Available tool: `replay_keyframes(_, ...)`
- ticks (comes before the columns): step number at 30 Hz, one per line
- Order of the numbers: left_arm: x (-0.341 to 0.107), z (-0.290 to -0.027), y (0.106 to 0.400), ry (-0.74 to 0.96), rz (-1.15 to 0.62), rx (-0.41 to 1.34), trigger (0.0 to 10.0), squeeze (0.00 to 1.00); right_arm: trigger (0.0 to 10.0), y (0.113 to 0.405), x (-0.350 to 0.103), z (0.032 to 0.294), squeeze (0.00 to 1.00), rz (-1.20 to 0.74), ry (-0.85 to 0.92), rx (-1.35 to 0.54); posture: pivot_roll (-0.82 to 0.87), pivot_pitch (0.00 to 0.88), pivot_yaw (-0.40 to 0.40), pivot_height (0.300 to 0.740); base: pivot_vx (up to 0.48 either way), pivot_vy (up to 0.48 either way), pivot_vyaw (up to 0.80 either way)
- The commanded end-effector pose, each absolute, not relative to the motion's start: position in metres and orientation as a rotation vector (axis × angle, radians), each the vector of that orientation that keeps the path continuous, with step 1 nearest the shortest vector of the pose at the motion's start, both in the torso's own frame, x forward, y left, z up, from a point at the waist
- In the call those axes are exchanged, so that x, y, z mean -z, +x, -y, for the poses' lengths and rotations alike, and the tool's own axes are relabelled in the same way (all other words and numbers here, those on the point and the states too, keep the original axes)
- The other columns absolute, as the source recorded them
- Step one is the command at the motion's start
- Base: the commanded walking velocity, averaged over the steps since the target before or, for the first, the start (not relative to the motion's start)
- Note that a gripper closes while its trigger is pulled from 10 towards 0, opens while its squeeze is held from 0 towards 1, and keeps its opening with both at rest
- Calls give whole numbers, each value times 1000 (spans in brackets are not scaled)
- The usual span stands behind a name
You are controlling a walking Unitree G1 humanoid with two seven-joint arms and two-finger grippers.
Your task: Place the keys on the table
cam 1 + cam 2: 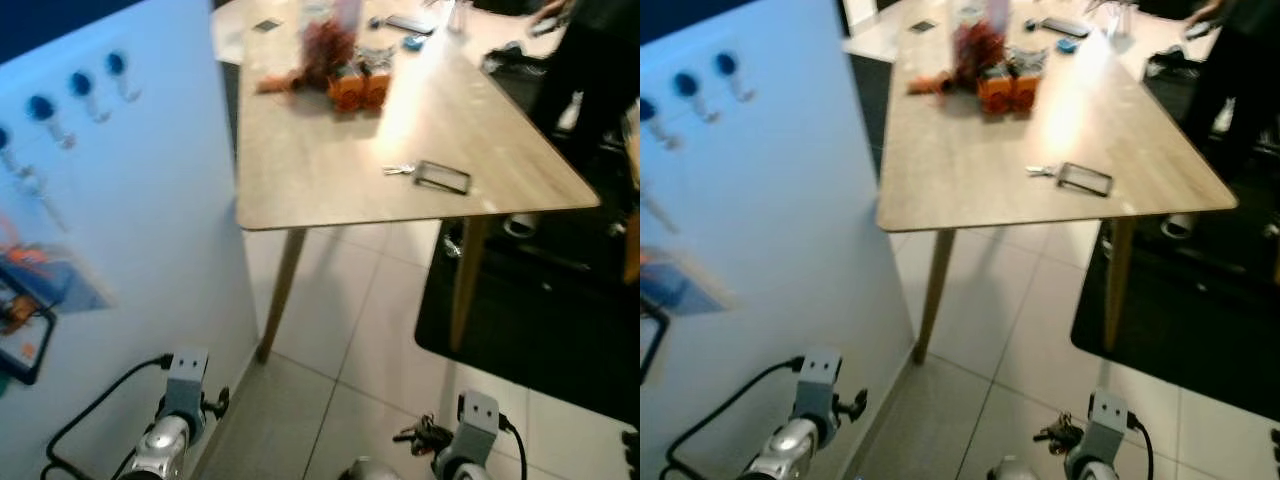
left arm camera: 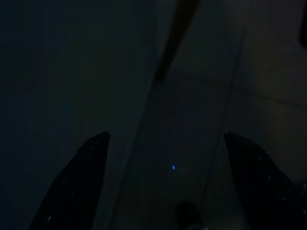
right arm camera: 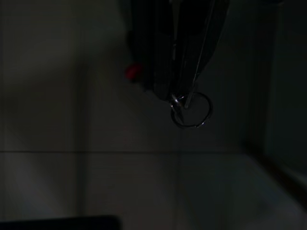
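The keys (image 3: 189, 108) hang from my right gripper (image 3: 180, 52), whose jaws are pinched on them, the ring dangling just below the tips; from my head I see the bunch (image 1: 422, 435) low at my right wrist, above the tiled floor (image 1: 340, 350). So the pickup is done, and the placing is all still ahead. The wooden counter (image 1: 330, 170) stands well in front of me and higher than my arm, carrying another small set of keys (image 1: 398, 170) beside a dark rectangular case (image 1: 442, 177). I judge I must approach, lift, and release. My left gripper (image 2: 165, 187) hangs idle, jaws spread, holding nothing.
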State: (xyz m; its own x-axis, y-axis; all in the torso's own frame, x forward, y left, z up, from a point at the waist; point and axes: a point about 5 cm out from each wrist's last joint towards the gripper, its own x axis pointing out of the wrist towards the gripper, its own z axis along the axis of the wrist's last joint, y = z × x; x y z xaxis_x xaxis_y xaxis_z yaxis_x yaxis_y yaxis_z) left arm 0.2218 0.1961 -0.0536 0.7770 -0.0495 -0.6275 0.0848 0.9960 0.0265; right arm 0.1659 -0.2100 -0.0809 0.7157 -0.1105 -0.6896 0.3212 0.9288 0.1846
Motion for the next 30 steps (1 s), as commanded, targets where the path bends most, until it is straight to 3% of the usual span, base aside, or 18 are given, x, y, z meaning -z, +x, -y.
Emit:
replay_keyframes(1,60,-199,212,46,-705,49,10000,0,10000,165,82,208,0,-744,306,241,18,72,-4,740,0,0,-800)
replay_keyframes(4,58,-199,215,39,-696,36,10000,0,10000,167,81,209,0,-738,302,236,19,78,-8,740,0,0,-800)
replay_keyframes(15,56,-190,219,38,-674,54,10000,0,10000,171,79,208,0,-752,275,178,16,115,-29,740,0,0,0)
replay_keyframes(30,55,-182,221,15,-650,57,10000,0,10000,169,81,205,0,-768,254,136,27,154,-44,740,0,-456,0)
